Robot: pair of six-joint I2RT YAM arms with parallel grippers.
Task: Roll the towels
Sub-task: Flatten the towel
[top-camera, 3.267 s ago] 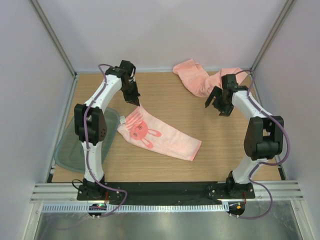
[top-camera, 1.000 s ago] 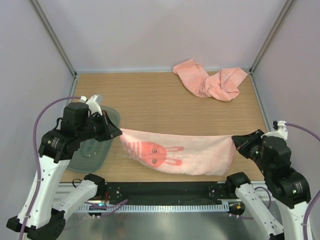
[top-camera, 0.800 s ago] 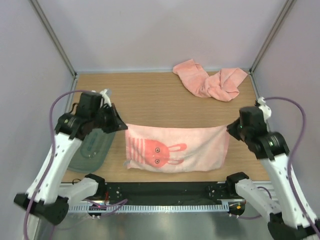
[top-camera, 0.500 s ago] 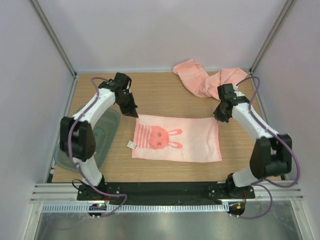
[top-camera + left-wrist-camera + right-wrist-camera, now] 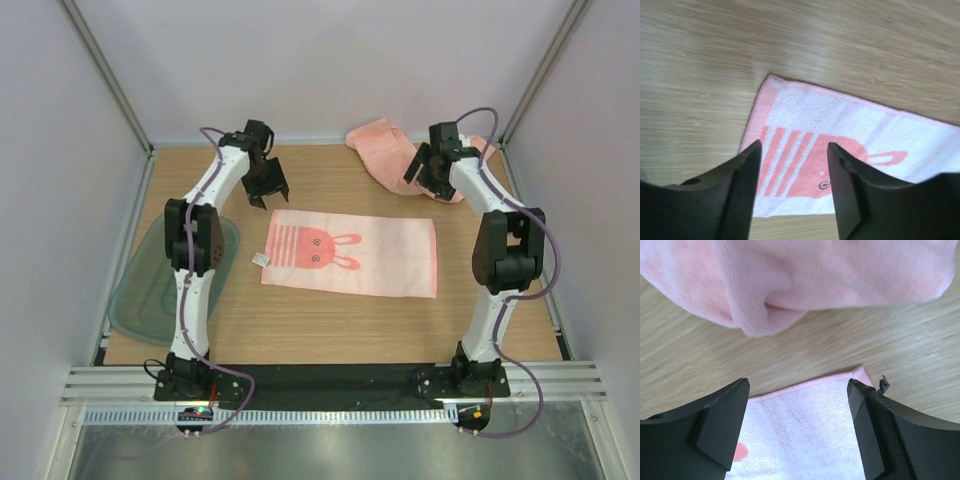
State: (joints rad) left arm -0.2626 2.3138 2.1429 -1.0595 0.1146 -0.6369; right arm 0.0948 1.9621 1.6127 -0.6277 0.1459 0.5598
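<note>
One pink towel (image 5: 380, 262) with a rabbit picture lies spread flat in the middle of the table. My left gripper (image 5: 270, 196) hovers open just behind its far left corner, holding nothing. In the left wrist view that gripper (image 5: 795, 145) frames the towel's striped end (image 5: 805, 125). My right gripper (image 5: 423, 185) is open above the far right corner, between the flat towel and a crumpled heap of more towels (image 5: 380, 145). In the right wrist view the open gripper (image 5: 798, 385) has the flat towel's corner (image 5: 805, 425) below it and the heap (image 5: 815, 280) beyond.
A translucent grey-green tray (image 5: 145, 295) sits at the table's left edge, beside the left arm. A small white label (image 5: 258, 258) sticks out of the flat towel's left edge. Walls close in the back and both sides.
Both grippers carried the towel stretched between them back onto the table, laid it flat, then opened and let go of its far corners. Both arms now reach further back.
</note>
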